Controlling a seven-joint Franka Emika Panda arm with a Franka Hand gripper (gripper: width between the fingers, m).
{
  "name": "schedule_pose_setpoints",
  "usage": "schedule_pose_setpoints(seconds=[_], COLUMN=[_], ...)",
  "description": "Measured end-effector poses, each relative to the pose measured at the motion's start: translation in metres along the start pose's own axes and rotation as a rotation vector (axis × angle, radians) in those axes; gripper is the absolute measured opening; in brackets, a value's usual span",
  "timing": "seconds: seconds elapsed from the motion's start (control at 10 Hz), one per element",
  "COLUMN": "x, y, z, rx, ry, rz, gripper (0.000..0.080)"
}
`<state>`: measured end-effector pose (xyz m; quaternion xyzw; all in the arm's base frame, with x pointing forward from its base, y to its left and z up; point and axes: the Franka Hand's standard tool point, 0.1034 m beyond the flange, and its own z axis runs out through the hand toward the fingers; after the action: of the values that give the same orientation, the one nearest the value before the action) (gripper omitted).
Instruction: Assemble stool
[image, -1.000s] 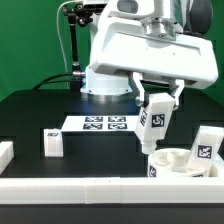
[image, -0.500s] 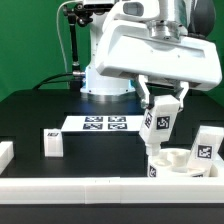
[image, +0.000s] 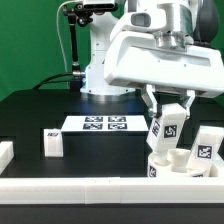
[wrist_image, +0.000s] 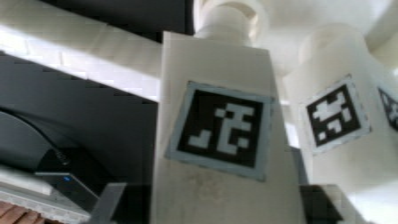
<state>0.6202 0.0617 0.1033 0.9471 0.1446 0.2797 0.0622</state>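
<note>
My gripper (image: 166, 112) is shut on a white block leg (image: 163, 131) with a black-and-white tag and holds it upright, slightly tilted, over the round white seat (image: 172, 165) at the exterior view's right front. The leg's lower end touches or nearly touches the seat's top. In the wrist view the held leg (wrist_image: 222, 120) fills the middle between the fingers. A second leg (image: 204, 146) stands tilted in the seat just to the exterior view's right and also shows in the wrist view (wrist_image: 338, 100). A third leg (image: 53, 143) lies alone on the black table to the exterior view's left.
The marker board (image: 105, 123) lies flat on the black table behind the seat. Long white border rails (image: 90, 188) run along the front edge, with a short white piece (image: 5, 153) at the exterior view's left. The robot's base (image: 100, 70) stands at the back.
My gripper has moved toward the exterior view's right and slightly down with the leg, bringing it over the seat.
</note>
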Motion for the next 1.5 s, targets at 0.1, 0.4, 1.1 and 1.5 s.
schedule_pose_setpoints(seconds=[0.1,0.4,1.1,1.5], x=[0.000,0.000,-0.011,-0.015], y=[-0.001,-0.001,0.004,-0.001], z=[0.001,0.002,0.010,0.012], rx=[0.001,0.000,-0.006,-0.009], ry=[0.000,0.001,-0.019,-0.002], rz=[-0.003,-0.005,-0.017,-0.019], gripper=[0.0327,0.0327,0.0327,0.0327])
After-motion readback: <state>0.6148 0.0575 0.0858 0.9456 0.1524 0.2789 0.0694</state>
